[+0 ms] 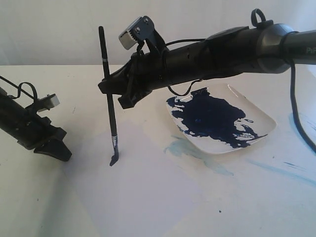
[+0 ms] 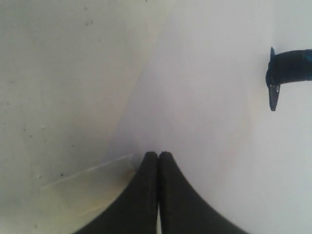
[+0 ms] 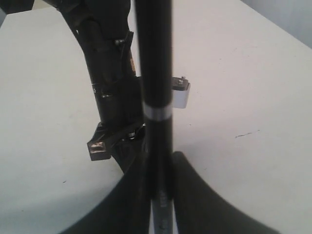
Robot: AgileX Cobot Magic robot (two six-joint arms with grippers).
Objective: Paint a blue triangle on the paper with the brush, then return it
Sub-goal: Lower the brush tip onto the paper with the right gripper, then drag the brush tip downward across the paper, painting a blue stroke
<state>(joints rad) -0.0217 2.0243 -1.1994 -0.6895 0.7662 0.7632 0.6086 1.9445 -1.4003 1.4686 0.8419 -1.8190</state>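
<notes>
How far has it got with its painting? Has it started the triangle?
Done: the long black paintbrush is picked up, its tip dark with paint, clamped upright in the right tool. In hand: the tip sits at the thin pale paper sheet, seemingly for a first stroke. The left tool is shut by the sheet's edge. Left: the whole blue triangle, none shows yet, then returning the brush.

White square plate (image 1: 268, 120) sat on the surface (image 1: 34, 202), right of centre in the exterior view. Dark-blue paint blotch (image 1: 212, 118) covered most of it, edges ragged. Pale light-blue smears (image 1: 178, 147) lay just beside its near-left edge; fainter streak (image 1: 284, 171) further right.
</notes>
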